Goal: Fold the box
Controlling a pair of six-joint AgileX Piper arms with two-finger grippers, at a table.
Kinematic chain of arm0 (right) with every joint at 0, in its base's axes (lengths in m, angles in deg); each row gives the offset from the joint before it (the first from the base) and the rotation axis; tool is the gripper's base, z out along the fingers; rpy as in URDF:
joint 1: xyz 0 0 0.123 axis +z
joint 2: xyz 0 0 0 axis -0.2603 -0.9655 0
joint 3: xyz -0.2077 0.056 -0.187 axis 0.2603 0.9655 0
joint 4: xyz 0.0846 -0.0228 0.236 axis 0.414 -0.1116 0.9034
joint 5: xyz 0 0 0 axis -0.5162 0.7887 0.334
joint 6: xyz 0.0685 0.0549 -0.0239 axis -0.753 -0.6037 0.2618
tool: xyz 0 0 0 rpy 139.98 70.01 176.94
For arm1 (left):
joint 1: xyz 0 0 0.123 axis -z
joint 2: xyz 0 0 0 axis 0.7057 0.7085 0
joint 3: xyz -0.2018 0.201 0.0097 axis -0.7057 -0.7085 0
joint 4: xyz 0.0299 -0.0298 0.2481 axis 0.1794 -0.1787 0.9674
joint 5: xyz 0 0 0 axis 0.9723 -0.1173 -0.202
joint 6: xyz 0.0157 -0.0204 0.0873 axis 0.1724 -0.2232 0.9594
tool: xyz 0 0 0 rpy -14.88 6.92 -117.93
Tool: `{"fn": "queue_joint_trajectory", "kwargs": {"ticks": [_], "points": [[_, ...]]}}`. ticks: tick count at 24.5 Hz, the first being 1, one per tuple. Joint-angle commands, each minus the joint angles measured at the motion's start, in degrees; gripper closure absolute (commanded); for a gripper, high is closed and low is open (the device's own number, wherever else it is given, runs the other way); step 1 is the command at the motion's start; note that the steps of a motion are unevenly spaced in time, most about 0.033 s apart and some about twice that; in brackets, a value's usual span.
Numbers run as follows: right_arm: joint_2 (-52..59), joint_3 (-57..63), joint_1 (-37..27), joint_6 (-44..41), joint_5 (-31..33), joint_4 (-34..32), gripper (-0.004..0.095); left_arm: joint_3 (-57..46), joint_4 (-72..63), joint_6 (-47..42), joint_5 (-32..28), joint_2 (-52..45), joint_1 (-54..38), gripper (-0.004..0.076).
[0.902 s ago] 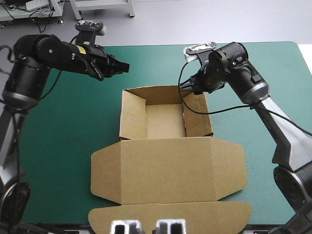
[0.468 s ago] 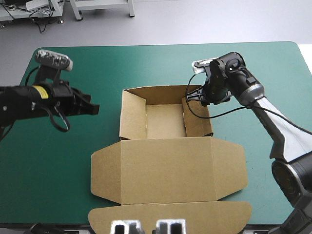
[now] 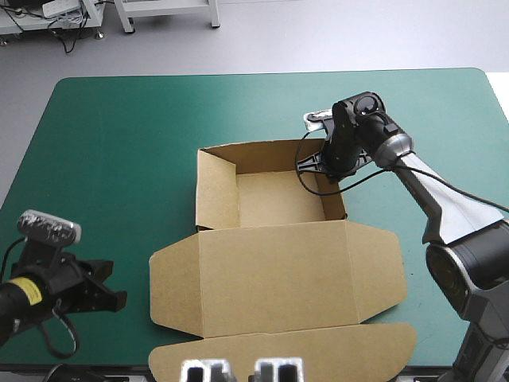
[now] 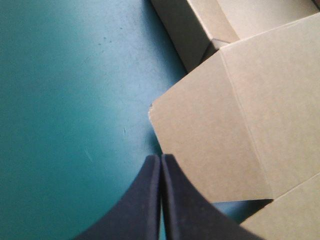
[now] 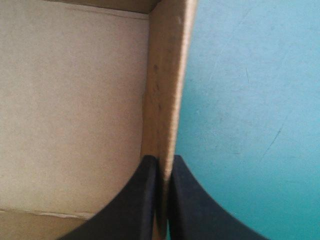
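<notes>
The brown box (image 3: 274, 274) lies as an open tray with its lid flat toward the table's near edge. My right gripper (image 3: 320, 165) reaches down at the tray's far right corner. In the right wrist view the right gripper (image 5: 164, 159) is shut on the upright right wall (image 5: 167, 75), one black finger inside the tray and one outside. My left gripper (image 3: 118, 301) is well above the teal-green cover near the table's near left corner. In the left wrist view the left gripper (image 4: 161, 157) is shut on nothing, its tip just short of the lid's left flap (image 4: 205, 145).
The lid's front flap (image 3: 286, 350) reaches the table's near edge. Bare teal-green cover (image 3: 119, 159) lies to the left of the tray and beyond it.
My left arm swung from the far left of the table down to the near left corner. My right gripper came down onto the tray's right wall, which now stands straighter.
</notes>
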Motion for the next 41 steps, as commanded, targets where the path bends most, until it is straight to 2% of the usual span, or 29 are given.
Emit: {"fn": "queue_joint_trajectory", "kwargs": {"ticks": [1,6,9,13,19,20,22,23,25,27,29,32,41], "points": [[2.8,-1.2,-0.6,2.2,1.0,-0.9,0.0927,-3.8,1.2,-3.1,1.8,-6.4,0.0,0.0734],[6.5,-1.2,-4.7,4.4,1.0,-1.0,0.0927,-9.9,2.0,-3.5,1.8,-14.0,0.0,0.0734],[9.6,-1.2,-10.1,5.9,1.1,-3.0,0.0927,-12.7,2.4,-3.8,1.8,-16.5,0.0,0.0734],[12.8,-1.2,-19.9,9.0,1.1,-5.6,0.0927,-14.5,3.7,-4.6,1.8,-17.2,0.0,0.0734],[12.8,-1.0,-36.9,12.5,0.7,-4.8,0.0927,-14.5,7.7,-4.6,1.8,-17.2,0.0,0.0734],[12.1,-0.4,-41.1,12.5,-0.8,-4.8,0.0927,-14.5,8.3,-4.6,1.8,-17.2,0.0,0.0734],[10.0,1.0,-45.1,12.5,-2.9,-4.8,0.0924,-14.5,8.7,-4.6,1.8,-17.2,0.0,0.0734],[9.2,1.4,-45.8,12.6,-3.1,-4.8,0.0917,-14.5,8.7,-4.6,1.8,-17.2,0.0,0.0734],[5.4,1.7,-46.6,13.7,-1.5,-5.2,0.0824,-14.5,8.9,-4.6,1.8,-17.2,0.0,0.0734],[-0.2,1.7,-46.6,12.4,1.1,-4.3,0.0593,-14.5,8.9,-4.6,1.8,-17.2,0.0,0.0734],[-2.0,1.7,-46.6,11.8,1.1,-2.7,0.0478,-14.5,8.9,-4.6,1.8,-17.2,0.0,0.0734],[-1.5,0.8,-46.6,12.0,1.1,-4.4,0.0464,-14.6,10.1,-4.5,1.8,-17.2,0.0,0.0734],[12.9,-5.7,-46.6,12.9,1.1,-3.9,0.0467,-14.6,12.9,-4.2,1.8,-17.2,0.0,0.0734]]}}
